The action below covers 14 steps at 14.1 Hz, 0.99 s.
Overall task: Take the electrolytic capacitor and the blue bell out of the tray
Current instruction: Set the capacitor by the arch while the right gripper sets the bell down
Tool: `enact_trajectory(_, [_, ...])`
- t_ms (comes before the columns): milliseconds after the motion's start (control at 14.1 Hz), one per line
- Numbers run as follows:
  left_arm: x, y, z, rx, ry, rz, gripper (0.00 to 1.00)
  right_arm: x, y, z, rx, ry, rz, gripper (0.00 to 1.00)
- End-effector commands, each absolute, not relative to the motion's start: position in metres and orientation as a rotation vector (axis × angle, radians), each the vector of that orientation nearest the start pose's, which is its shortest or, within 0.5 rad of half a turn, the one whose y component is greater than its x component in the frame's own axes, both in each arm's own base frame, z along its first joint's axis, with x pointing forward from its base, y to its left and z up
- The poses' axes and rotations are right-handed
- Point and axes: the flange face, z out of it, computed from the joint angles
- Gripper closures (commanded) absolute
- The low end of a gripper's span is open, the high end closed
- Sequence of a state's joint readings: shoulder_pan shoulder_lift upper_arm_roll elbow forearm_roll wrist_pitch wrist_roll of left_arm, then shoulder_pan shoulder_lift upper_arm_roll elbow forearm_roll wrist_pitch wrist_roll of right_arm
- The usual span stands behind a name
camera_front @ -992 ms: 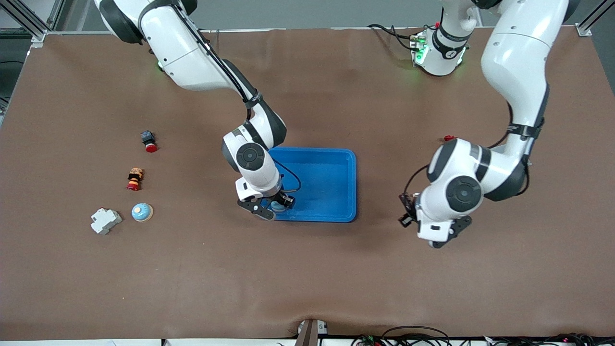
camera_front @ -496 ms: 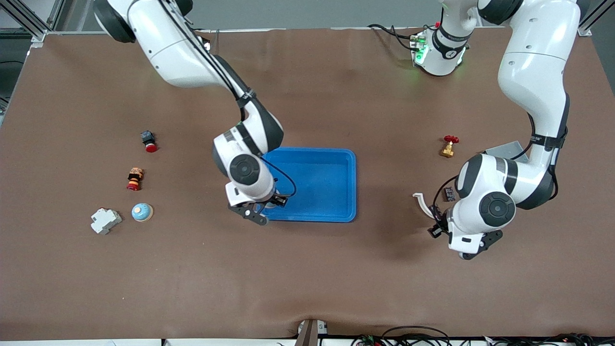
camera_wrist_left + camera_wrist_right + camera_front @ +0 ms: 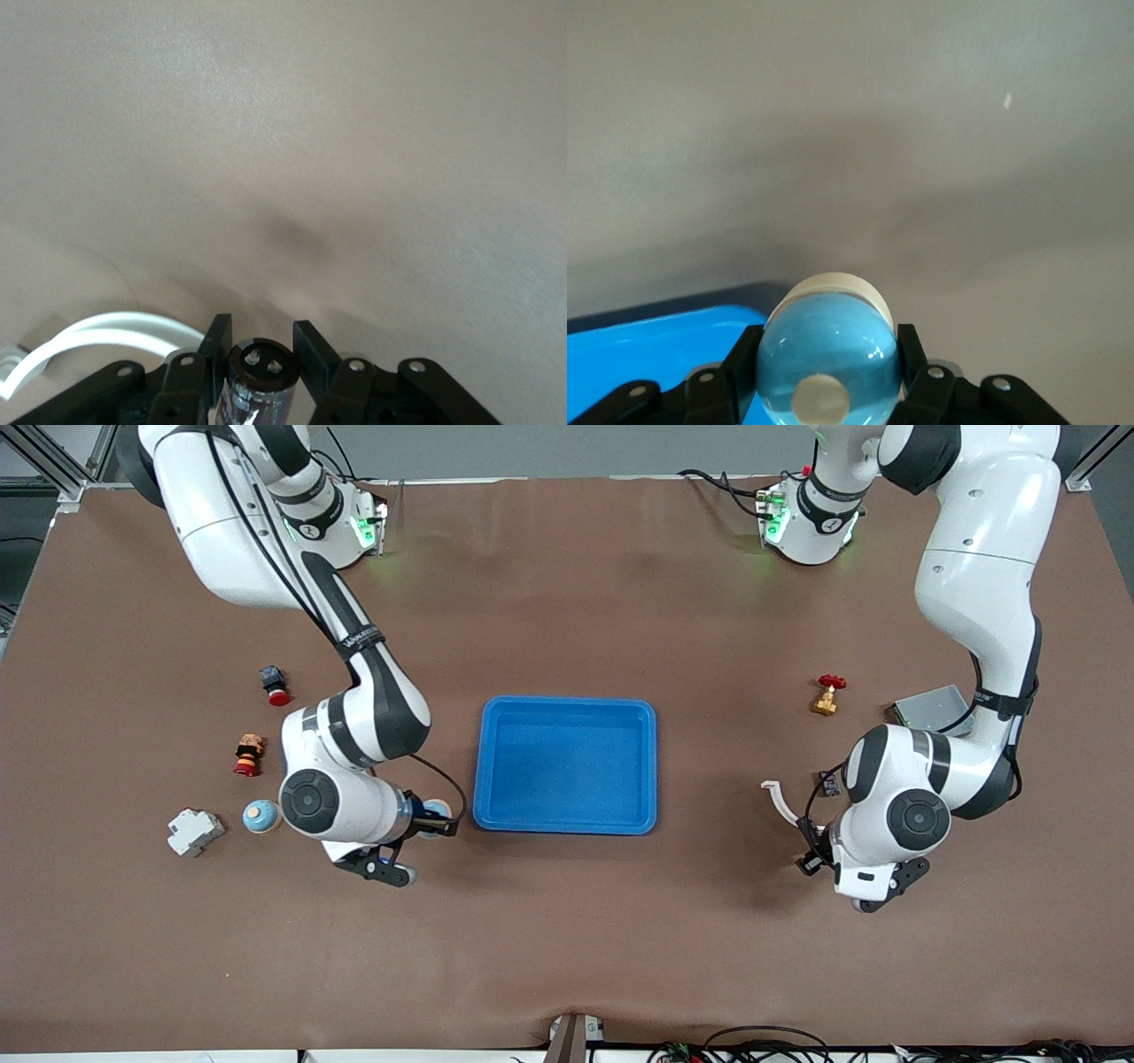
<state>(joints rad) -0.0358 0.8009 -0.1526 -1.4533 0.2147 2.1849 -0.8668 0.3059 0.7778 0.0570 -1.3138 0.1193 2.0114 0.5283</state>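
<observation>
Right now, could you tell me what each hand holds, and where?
Left hand: capacitor, gripped by its body. Right hand: blue bell, gripped across its dome.

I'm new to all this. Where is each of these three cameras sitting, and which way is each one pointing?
Front view: high up across the table, facing both arms; shows the blue tray, small parts, most of both arms.
Left wrist view: on the left arm's wrist, looking down past the left gripper, shut on the capacitor, at the brown table.
Right wrist view: on the right arm's wrist, looking past the right gripper, shut on the blue bell.
Shared: front and right wrist views both show the tray.
</observation>
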Motion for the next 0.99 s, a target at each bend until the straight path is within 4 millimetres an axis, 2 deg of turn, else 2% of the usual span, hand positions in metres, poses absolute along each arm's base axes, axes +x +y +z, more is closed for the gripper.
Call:
enact_trajectory(0, [0.714,-0.1,0.205,-2.92,-0.918,-0.001,1.0,0.695,0.227,0.265,-3.089,0.203,0.136,1.0])
enact_trajectory(213, [0.717,-0.084,0.204,-2.882,-1.141,0.024,1.0,0.703,0.188,0.266,-3.093,0.094,0.137,1.0])
enact_trajectory(354, [0.717,-0.075,0.203,-2.859,-1.203,0.029,1.0,0.699,0.16,0.267,-3.092,0.045,0.14,1.0])
enact_trajectory(567, [0.72,-0.077,0.217,-2.843,-1.283,0.014,1.0,0.68,0.114,0.257,-3.086,-0.087,0.031,1.0])
enact_trajectory(922, [0.727,-0.076,0.245,-2.73,-1.71,0.069,1.0,0.681,0.036,0.245,-3.074,-0.23,0.041,1.0])
